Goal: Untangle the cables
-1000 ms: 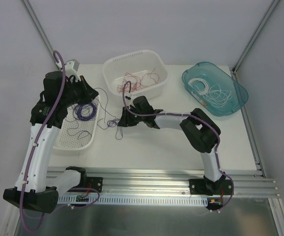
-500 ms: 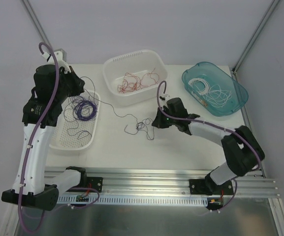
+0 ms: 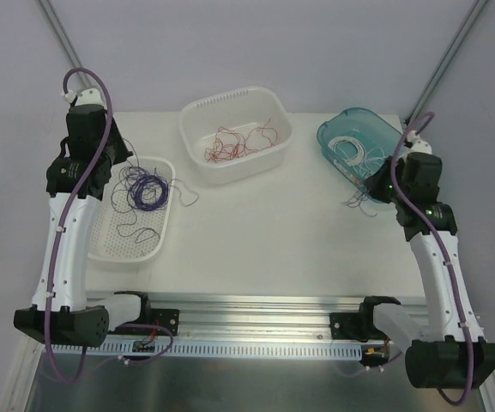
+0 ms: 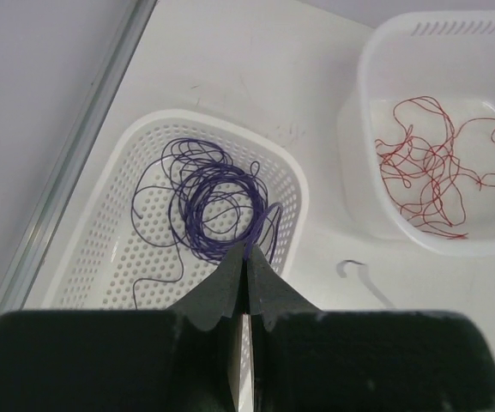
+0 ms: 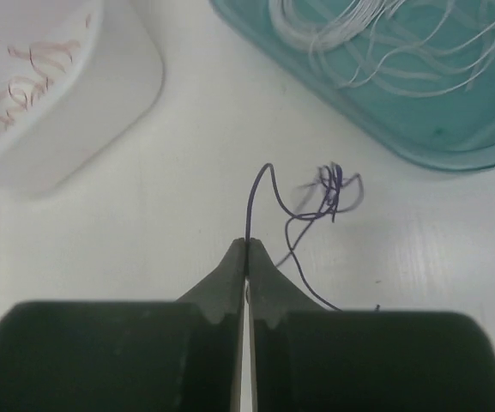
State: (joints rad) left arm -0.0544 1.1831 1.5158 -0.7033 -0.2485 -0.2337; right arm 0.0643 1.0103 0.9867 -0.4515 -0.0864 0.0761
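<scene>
A coil of purple cables [image 3: 147, 190] lies in the white perforated basket [image 3: 166, 242]; it also shows in the left wrist view [image 4: 217, 206]. My left gripper [image 3: 120, 161] is shut on a purple strand of that coil [image 4: 245, 249], high above the table at the basket's back left edge. My right gripper [image 3: 374, 190] is shut on a separate short purple cable [image 5: 316, 206], whose tangled end hangs over the table beside the teal tray [image 3: 419, 172]. Red cables [image 3: 238, 142] lie in the white tub [image 3: 194, 116]. White cables [image 3: 363, 159] lie in the teal tray.
The white tub stands at the back middle, the teal tray at the back right, the basket at the left. A thin strand hangs over the basket's right rim [image 3: 183, 194]. The metal rail [image 3: 256, 330] runs along the near edge.
My right gripper has swung from the table's middle to the right, beside the teal tray, carrying the short purple cable. The strand between the grippers no longer spans the table. My left gripper drew back left.
</scene>
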